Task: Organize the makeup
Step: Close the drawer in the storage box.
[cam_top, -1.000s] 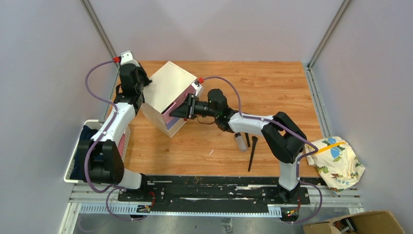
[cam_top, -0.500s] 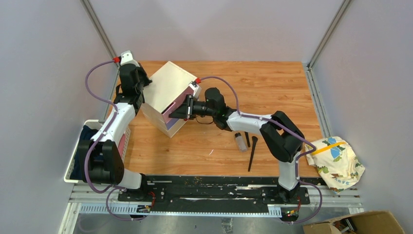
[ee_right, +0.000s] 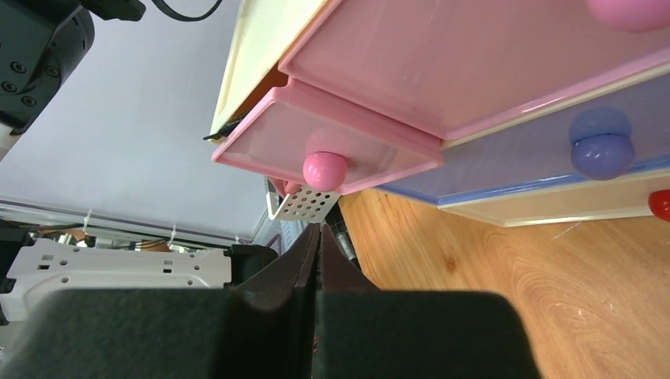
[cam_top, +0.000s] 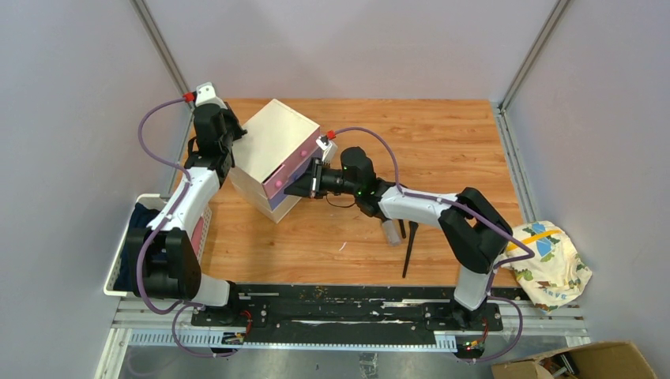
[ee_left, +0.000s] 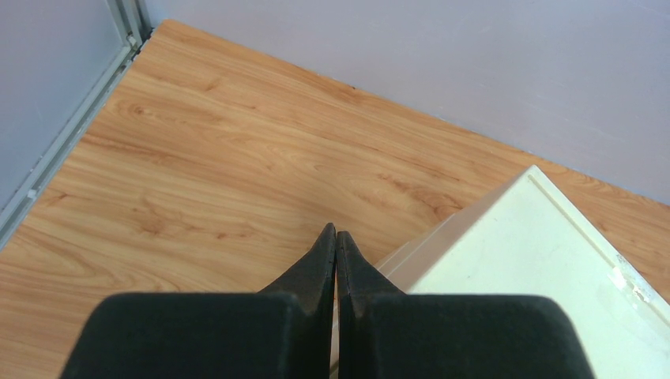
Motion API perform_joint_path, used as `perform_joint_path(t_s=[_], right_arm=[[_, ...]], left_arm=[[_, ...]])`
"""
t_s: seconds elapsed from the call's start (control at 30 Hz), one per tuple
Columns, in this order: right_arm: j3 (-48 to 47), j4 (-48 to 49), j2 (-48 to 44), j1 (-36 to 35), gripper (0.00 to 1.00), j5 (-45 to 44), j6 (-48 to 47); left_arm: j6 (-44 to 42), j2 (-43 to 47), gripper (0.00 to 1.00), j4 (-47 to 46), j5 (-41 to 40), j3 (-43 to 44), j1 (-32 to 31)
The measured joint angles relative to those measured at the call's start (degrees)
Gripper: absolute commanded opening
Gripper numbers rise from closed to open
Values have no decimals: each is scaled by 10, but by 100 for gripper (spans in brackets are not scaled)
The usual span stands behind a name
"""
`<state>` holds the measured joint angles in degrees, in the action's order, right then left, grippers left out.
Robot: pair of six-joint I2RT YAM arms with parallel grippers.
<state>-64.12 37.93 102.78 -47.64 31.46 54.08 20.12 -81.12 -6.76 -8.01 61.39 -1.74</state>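
Note:
The makeup left on the table is a small clear bottle (cam_top: pixel 389 231) and two slim black brushes (cam_top: pixel 408 249), lying under my right forearm. The cream box (cam_top: pixel 269 146) stands at the back left, its pink and purple drawers facing right. My right gripper (cam_top: pixel 292 189) (ee_right: pixel 318 230) is shut and empty, just in front of the drawers. A pink drawer (ee_right: pixel 316 142) with a pink knob (ee_right: pixel 325 170) stands slightly pulled out above the fingertips. My left gripper (cam_top: pixel 231 151) (ee_left: pixel 335 231) is shut and empty against the cream box (ee_left: pixel 537 268), at its left edge.
A purple knob (ee_right: pixel 602 150) marks the drawer below the pink ones. A white perforated basket (cam_top: pixel 118 260) holding dark cloth sits off the table's left edge. A patterned cloth bag (cam_top: pixel 545 260) lies at the right edge, and a cardboard box (cam_top: pixel 577 363) on the floor.
My right gripper has closed from partly open and drawn back a little from the drawer front, whose pink face and knobs now show. The left arm has not moved.

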Motion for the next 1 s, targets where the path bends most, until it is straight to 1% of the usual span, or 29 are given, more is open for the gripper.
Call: perform_joint_path(t_s=[0.1,0.17,0.47,0.73,1.0], right_arm=[[2,-9,-7,0,30,-2,-10],[2,-10,-7,0,40,0,-12],[-27,-13,5,0,41,16,-11],[-83,-36,40,0,40,21,-12],[-86,-37,49,0,39,21,-10]], left_arm=[[0,0,0,0,1,0,0],[0,0,0,0,1,0,0],[0,0,0,0,1,0,0],[1,0,0,0,1,0,0],[1,0,0,0,0,0,-1]])
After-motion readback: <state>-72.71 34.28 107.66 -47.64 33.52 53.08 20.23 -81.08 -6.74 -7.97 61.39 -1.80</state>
